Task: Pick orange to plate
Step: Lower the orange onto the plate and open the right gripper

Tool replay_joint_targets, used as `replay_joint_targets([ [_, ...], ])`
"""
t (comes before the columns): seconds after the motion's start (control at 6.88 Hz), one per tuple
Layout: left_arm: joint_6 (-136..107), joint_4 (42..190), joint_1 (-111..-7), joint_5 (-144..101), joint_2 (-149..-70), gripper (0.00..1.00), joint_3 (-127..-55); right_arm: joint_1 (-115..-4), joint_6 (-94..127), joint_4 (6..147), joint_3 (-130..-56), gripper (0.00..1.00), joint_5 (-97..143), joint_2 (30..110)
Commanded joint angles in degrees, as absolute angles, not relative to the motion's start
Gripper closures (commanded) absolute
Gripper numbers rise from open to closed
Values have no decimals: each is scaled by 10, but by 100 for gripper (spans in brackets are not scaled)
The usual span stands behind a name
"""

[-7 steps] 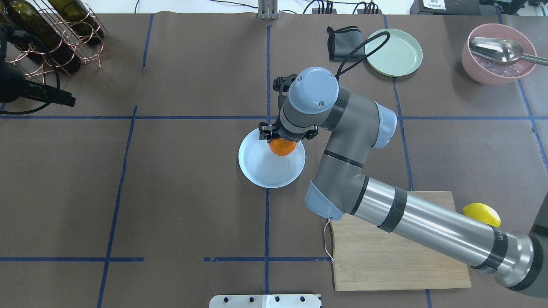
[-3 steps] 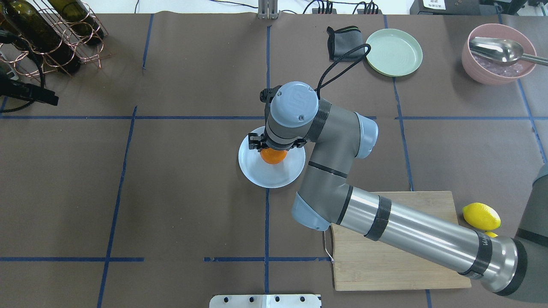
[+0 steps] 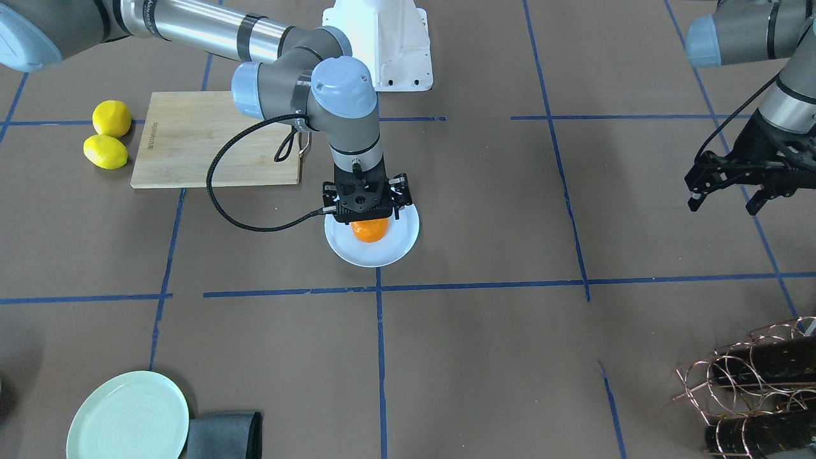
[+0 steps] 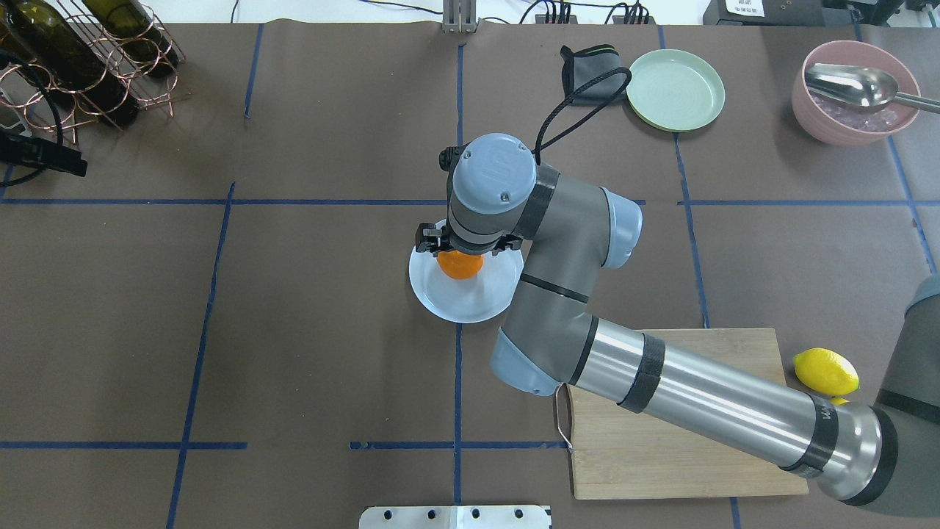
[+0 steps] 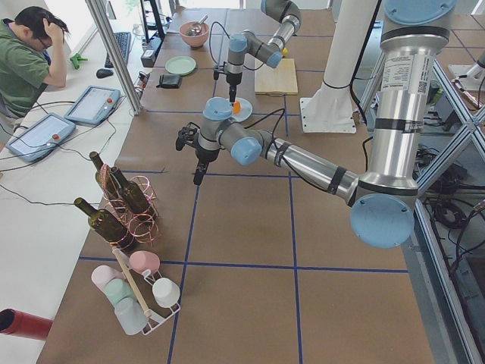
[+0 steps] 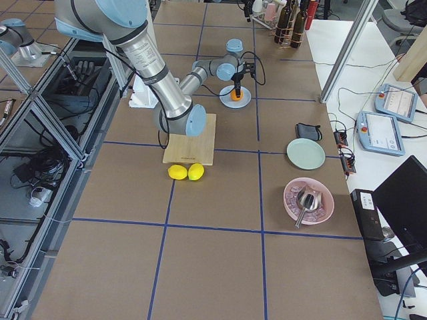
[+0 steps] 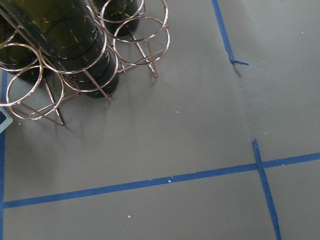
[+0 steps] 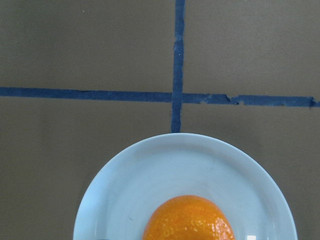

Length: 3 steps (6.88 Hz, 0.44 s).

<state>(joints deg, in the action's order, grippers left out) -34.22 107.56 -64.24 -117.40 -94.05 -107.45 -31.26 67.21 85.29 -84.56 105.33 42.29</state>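
Right gripper open at orange, low over plate centre, slightly 11 o'clock overhead (contact unclear). Looks like release step; next: lift straight up.

I work in a robotics lab: my table is papered brown w/ a blue tape grid. Alu frame posts stand at its far edge. Beyond them an operator sits at a white desk w/ two teach pendants.
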Motion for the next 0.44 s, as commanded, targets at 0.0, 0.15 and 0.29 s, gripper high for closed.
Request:
replay_joint_targets([
  [0.0, -302, 1063, -657, -1175, -936, 0, -1064, -365, 617, 973, -932, 0, 1087, 438],
  [0.15, -241, 1036, -690, -1176, -934, 0, -1064, -404, 559, 1013, -990, 0, 1108, 478],
  [0.29, -183, 1001, -715, -1176, -934, 0, -1064, -455, 501, 1018, -1048, 0, 1147, 542],
])
